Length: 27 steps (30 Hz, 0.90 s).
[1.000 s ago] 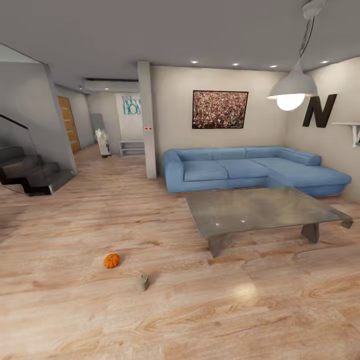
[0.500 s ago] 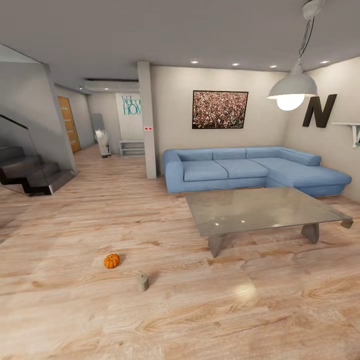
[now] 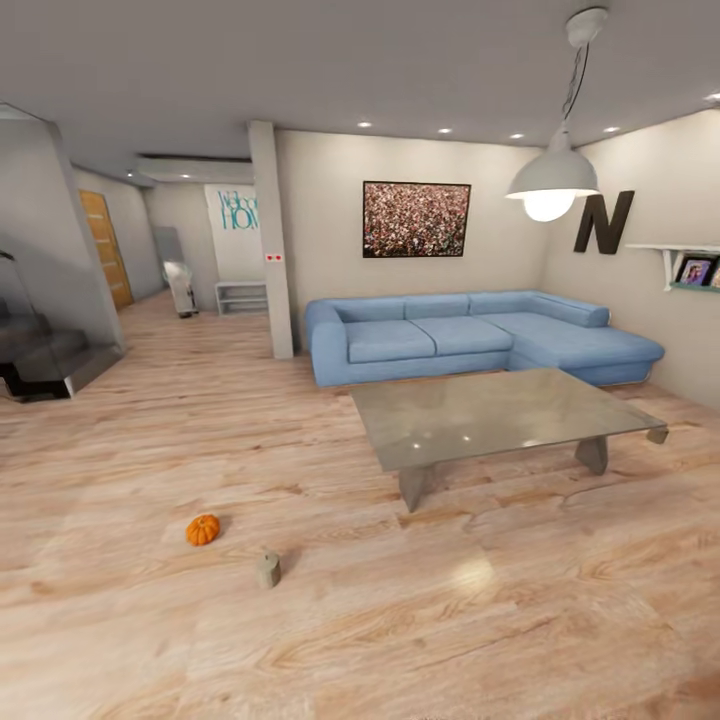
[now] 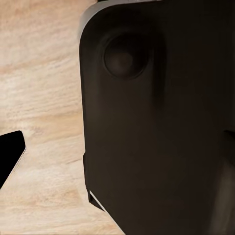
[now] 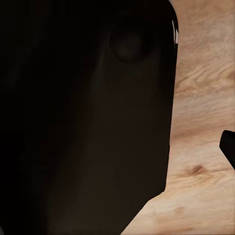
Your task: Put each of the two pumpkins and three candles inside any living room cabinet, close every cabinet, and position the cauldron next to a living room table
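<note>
One orange pumpkin [image 3: 202, 530] lies on the wood floor at the lower left of the head view. A stubby grey-beige candle [image 3: 267, 569] stands a short way to its right and nearer to me. The low glass-topped table [image 3: 490, 415] stands further right, in front of the sofa. In the left wrist view a dark rounded robot part [image 4: 156, 122] blocks most of the floor, and a black tip [image 4: 10, 156] pokes in at the edge. The right wrist view is similar, with a dark part [image 5: 83, 122] and a black tip [image 5: 229, 147] over the wood floor.
A blue corner sofa [image 3: 470, 335] stands against the back wall behind the table. A pillar [image 3: 271, 240] rises left of it, and stairs [image 3: 45, 360] are at the far left. A pendant lamp [image 3: 552, 180] hangs above the table. A wall shelf [image 3: 690, 262] holds photos at right.
The whole head picture has slid left and slightly down, so the camera has turned right. The wall shelf with photos has come into view. Pumpkin, candle and table rest where they were.
</note>
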{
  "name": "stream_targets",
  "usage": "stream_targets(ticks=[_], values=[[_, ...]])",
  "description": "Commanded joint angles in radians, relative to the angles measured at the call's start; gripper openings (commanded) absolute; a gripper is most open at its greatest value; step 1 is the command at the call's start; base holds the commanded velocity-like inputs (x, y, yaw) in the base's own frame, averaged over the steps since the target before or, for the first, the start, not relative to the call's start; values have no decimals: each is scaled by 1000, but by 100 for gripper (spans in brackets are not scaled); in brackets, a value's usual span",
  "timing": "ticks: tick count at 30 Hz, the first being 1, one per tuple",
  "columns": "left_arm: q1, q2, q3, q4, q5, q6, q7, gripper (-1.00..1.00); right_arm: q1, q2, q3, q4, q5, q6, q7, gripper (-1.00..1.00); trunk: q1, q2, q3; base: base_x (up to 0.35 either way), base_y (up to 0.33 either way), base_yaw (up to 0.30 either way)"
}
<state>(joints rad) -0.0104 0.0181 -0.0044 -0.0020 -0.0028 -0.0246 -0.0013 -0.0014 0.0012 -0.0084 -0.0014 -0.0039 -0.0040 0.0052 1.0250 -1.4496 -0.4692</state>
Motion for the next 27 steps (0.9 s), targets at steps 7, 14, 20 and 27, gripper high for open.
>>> stream_targets(ticks=[7,14,20,27], values=[[0,0,-2,0,0,-4,0,100,0,0,-1,0,0,0,1,100,0,0,-1,0,0,-293],[0,0,-3,0,0,-4,0,100,0,0,0,0,1,1,2,100,0,0,-1,0,0,-296],[0,0,-3,0,0,-5,0,100,0,0,-1,1,1,1,2,100,0,0,-1,0,0,-296],[0,0,-3,0,0,-17,0,100,0,-2,-1,1,1,0,2,100,0,0,-1,0,0,-296]])
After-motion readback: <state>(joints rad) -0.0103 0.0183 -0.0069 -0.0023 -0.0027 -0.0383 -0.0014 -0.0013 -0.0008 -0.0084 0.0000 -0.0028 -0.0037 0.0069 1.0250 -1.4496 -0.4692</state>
